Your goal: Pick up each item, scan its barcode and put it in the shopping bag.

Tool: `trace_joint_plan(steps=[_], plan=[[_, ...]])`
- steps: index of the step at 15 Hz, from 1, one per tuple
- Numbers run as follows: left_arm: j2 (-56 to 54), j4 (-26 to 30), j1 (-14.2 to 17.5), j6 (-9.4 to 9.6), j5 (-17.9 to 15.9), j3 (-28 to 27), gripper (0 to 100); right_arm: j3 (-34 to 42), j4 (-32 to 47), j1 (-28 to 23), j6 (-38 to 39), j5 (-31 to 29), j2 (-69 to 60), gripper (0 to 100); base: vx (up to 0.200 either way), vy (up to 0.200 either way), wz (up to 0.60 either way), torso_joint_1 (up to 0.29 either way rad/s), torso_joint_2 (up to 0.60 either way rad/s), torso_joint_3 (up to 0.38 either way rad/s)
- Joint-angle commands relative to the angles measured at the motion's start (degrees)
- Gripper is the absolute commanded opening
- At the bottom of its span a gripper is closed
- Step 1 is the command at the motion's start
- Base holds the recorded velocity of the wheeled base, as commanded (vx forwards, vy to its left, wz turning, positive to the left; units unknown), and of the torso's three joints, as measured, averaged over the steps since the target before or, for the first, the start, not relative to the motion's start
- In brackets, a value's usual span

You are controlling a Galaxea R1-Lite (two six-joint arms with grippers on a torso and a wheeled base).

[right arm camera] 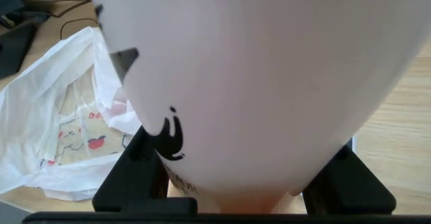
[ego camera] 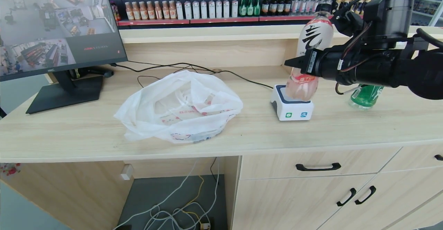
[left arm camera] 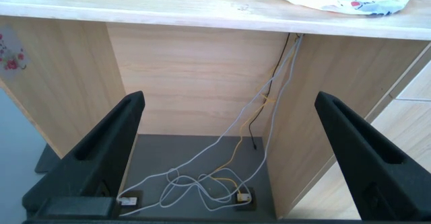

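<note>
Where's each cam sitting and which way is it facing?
Head: on the head, facing forward-down at the counter; right arm shows, right gripper gripping the pink bottle at the scanner.
Left wrist: low, facing the cables under the counter; left gripper open, fingers framing it.
Right wrist: pressed close to the bottle, counter beyond; own fingers flank it.
Shared: all three catch the shopping bag.
</note>
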Motion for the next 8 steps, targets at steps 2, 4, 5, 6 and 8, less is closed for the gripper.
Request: trace_joint_plan(steps=[2, 4, 5, 6, 8], plan=[[-0.02, 0.00, 0.00, 0.00, 0.10, 0.00, 100, -0.44, 0.47, -1.26, -0.01, 0.96, 0.87, 0, 0.000, 0.000, 0.00, 0.000, 0.00, 0.000], [-0.02, 0.00, 0.00, 0.00, 0.01, 0.00, 100, -0.44, 0.56, -1.70, -0.01, 1.05, 1.83, 0, 0.000, 0.000, 0.00, 0.000, 0.00, 0.000], [-0.02, 0.00, 0.00, 0.00, 0.01, 0.00, 100, -0.44, 0.64, -1.70, -0.01, 1.05, 2.19, 0, 0.000, 0.000, 0.00, 0.000, 0.00, 0.000], [-0.02, 0.00, 0.00, 0.00, 0.01, 0.00, 100, -0.44, 0.64, -1.70, 0.08, 1.05, 2.63, 0, 0.000, 0.000, 0.00, 0.000, 0.00, 0.000], [-0.02, 0.00, 0.00, 0.00, 0.01, 0.00, 100, -0.53, 0.64, -2.05, 0.08, 1.05, 3.86, 0, 0.000, 0.000, 0.00, 0.000, 0.00, 0.000]])
